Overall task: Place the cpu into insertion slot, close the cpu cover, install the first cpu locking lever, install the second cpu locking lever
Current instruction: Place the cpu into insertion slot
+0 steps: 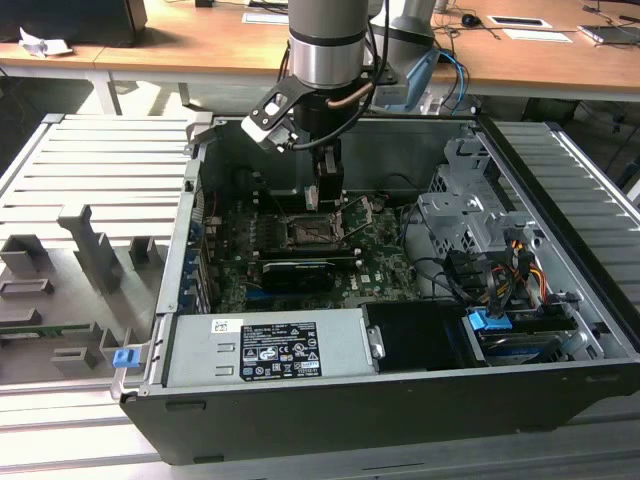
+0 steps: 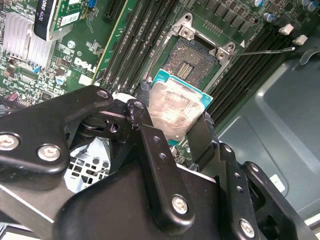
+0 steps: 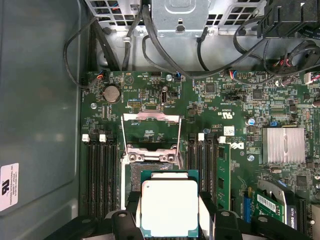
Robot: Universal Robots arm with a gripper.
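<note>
Exterior view's left holds a grey ribbed surface (image 1: pixel 90 160) with grey blocks (image 1: pixel 90 255) on it and a blue clip (image 1: pixel 124 357) at the corner of the case. Next comes the open computer case (image 1: pixel 400 420), its labelled power box (image 1: pixel 265 345) nearest the camera and a long black card (image 1: pixel 297 272) on the green board (image 1: pixel 380 265) behind it. The arm reaches down so that the hand (image 1: pixel 328 200) hangs just above the socket (image 1: pixel 312 232). Toward the exterior view's right are a metal drive cage (image 1: pixel 465 205) and a bundle of cables (image 1: pixel 500 270). From this side a pale bit of what the hand carries shows beside a black finger. In the second wrist view the hand (image 2: pixel 172 116) is clenched on the chip (image 2: pixel 177 106), black fingers (image 2: pixel 155 150) against two opposite edges, the silvery top facing the camera. The bare socket (image 2: pixel 192 60) lies beyond it, and a thin wire lever (image 2: pixel 265 50) is swung out across the memory slots (image 2: pixel 135 45). In the first wrist view the chip (image 3: pixel 169 200) hangs over part of the socket (image 3: pixel 147 167), not seated, with the cover (image 3: pixel 150 116) raised open past it and a finned heat sink (image 3: pixel 283 145) off to one side.
</note>
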